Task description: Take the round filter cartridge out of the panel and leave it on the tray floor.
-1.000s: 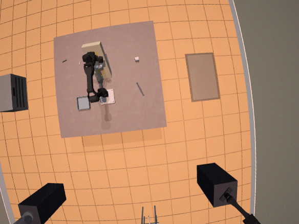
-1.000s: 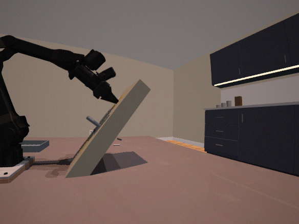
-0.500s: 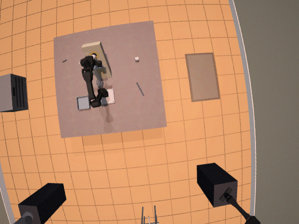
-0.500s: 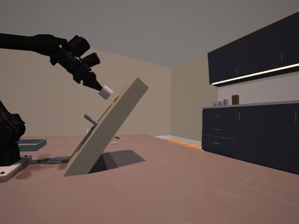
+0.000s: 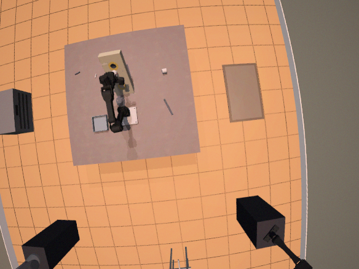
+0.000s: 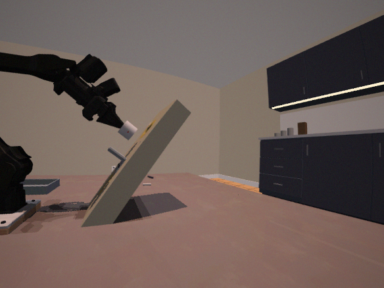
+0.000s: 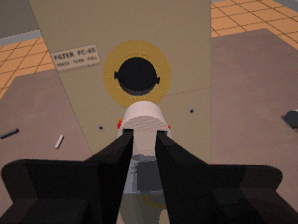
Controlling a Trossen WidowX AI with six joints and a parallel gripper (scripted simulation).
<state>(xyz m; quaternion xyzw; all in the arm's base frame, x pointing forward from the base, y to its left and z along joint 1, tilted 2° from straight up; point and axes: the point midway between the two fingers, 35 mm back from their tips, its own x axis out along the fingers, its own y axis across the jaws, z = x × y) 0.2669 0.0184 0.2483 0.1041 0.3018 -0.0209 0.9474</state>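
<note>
The white round filter cartridge [image 6: 128, 130] [image 7: 145, 116] is out of the tilted beige service panel [image 5: 126, 72] [image 6: 148, 158] [image 7: 190, 50]. My gripper [image 6: 121, 126] [image 7: 144, 134] is shut on it, with the fingertips at its near face. The cartridge hangs in the air a little in front of the panel, and small red marks show on its sides. The panel's round socket [image 5: 113, 66] [image 7: 137, 75] is empty and dark inside a yellow ring, with a notch on either side. The blue-grey tray [image 5: 100, 123] [image 6: 39, 189] is empty and stands beside the arm's base.
A grey peg [image 6: 116, 154] sticks out of the panel's face below the cartridge. A small white cylinder [image 5: 164, 70] and a grey rod [image 5: 168, 107] lie right of the panel. A dark piece [image 5: 77, 73] [image 7: 9, 133] and a white piece [image 5: 95, 75] [image 7: 59, 142] lie on its left.
</note>
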